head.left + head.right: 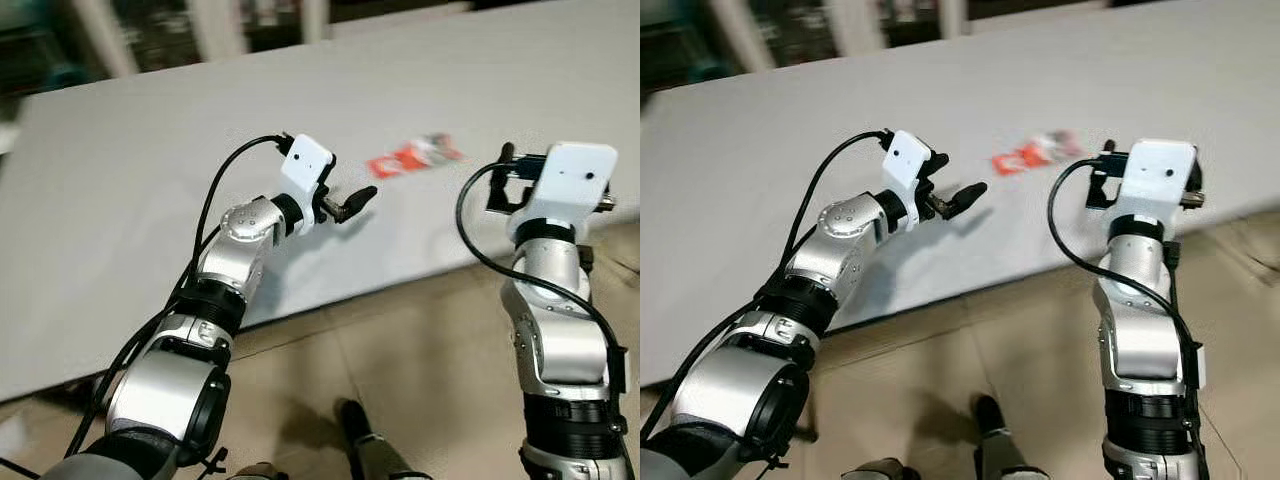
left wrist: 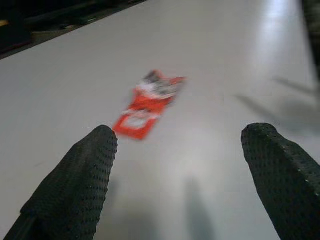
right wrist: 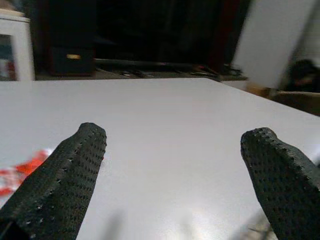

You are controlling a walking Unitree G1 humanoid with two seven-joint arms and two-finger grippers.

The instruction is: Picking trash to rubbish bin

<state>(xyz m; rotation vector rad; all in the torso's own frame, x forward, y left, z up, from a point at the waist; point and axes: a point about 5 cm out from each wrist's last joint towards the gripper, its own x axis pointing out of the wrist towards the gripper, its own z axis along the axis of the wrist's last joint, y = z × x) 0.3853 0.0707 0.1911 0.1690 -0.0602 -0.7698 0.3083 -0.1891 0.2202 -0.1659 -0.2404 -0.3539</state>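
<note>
A flat red and white wrapper (image 1: 415, 156) lies on the white table (image 1: 130, 200), near its front edge. My left gripper (image 1: 356, 203) hovers above the table a little short and to the left of the wrapper, pointing towards it. In the left wrist view the wrapper (image 2: 149, 102) lies ahead, just past the left gripper (image 2: 180, 145), which is open and holds nothing. My right arm (image 1: 560, 190) is raised at the table's edge, to the right of the wrapper. The right gripper (image 3: 175, 137) is open and empty, with the wrapper (image 3: 17, 172) off to one side of it.
The table's front edge (image 1: 400, 285) runs diagonally across the view, with beige floor tiles (image 1: 420, 360) below it. My own feet (image 1: 365, 440) stand on the floor close to the table. Dark furniture (image 3: 75, 55) stands beyond the far side.
</note>
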